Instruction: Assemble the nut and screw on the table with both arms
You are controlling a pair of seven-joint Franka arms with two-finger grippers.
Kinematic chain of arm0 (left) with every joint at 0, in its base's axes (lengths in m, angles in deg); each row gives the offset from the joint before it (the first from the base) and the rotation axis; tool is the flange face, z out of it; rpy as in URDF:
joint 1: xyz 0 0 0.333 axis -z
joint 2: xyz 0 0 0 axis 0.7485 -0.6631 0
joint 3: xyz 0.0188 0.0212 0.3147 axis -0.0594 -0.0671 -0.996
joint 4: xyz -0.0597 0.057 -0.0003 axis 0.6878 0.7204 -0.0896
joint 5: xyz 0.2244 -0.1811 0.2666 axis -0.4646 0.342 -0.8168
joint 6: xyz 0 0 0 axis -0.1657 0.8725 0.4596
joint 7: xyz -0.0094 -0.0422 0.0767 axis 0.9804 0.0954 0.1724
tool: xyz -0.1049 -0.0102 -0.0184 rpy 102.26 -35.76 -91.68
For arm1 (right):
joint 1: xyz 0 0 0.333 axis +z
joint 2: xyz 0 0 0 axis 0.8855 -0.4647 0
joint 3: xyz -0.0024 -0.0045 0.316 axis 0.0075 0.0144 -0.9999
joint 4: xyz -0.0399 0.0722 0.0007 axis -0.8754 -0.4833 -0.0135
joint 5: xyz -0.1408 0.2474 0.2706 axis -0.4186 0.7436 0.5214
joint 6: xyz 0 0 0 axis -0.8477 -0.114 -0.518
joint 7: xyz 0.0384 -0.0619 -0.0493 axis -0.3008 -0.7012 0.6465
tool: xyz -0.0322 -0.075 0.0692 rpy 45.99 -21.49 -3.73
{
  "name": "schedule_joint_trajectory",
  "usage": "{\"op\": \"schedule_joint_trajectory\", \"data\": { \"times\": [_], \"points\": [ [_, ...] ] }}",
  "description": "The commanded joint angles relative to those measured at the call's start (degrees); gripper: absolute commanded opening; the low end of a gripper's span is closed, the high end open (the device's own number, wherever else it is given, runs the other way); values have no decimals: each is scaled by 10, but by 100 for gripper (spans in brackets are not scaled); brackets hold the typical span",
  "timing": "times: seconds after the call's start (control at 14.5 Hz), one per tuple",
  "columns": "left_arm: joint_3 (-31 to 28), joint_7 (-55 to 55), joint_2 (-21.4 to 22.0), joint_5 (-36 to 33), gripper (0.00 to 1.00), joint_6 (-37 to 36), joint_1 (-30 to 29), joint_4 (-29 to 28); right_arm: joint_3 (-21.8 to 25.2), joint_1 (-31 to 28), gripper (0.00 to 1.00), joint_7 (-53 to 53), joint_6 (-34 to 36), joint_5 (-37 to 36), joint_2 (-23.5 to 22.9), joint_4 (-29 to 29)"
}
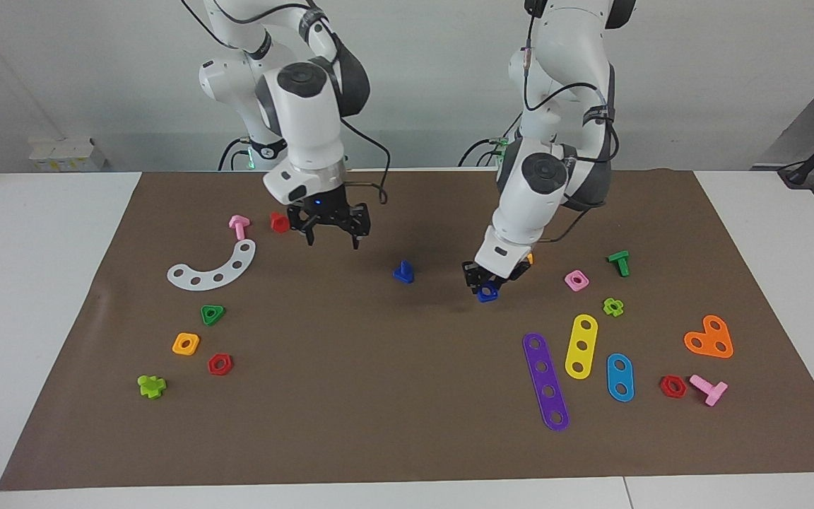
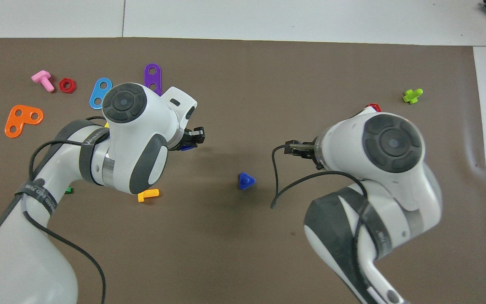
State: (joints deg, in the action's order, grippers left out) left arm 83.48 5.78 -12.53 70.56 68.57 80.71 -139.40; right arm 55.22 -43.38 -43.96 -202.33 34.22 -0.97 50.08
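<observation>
The blue nut [image 1: 488,294] is between the fingers of my left gripper [image 1: 485,283], low over the brown mat [image 1: 379,410] of the table. In the overhead view only an edge of the nut [image 2: 186,147] shows under the left gripper [image 2: 193,138]. The blue screw [image 1: 403,272] stands on its head on the mat, shaft up, between the two grippers; it also shows in the overhead view [image 2: 246,181]. My right gripper [image 1: 333,230] hangs open and empty above the mat beside a red bolt [image 1: 278,222]. In the overhead view the right gripper [image 2: 300,148] shows plainly past its arm.
Toward the right arm's end lie a pink bolt [image 1: 238,226], a white curved strip [image 1: 213,268], a green triangular nut [image 1: 213,314] and an orange square nut [image 1: 186,343]. Toward the left arm's end lie a pink square nut [image 1: 576,280], a green bolt [image 1: 619,262] and purple [image 1: 545,382] and yellow [image 1: 581,346] strips.
</observation>
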Motion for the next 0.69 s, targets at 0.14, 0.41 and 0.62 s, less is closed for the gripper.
{"op": "schedule_joint_trajectory", "data": {
  "times": [0.14, 0.41, 0.62],
  "points": [
    [-10, 107, -13, 32, 0, 26, 76, -1, -4, -98, 97, -73, 85, 12, 3, -97],
    [-10, 148, -13, 63, 0, 21, 112, 0, -4, -150, 98, -124, 169, 12, -7, -185],
    [-10, 151, -14, 68, 0, 21, 130, -4, -4, -167, 98, -151, 188, 14, -8, -196]
  ]
}}
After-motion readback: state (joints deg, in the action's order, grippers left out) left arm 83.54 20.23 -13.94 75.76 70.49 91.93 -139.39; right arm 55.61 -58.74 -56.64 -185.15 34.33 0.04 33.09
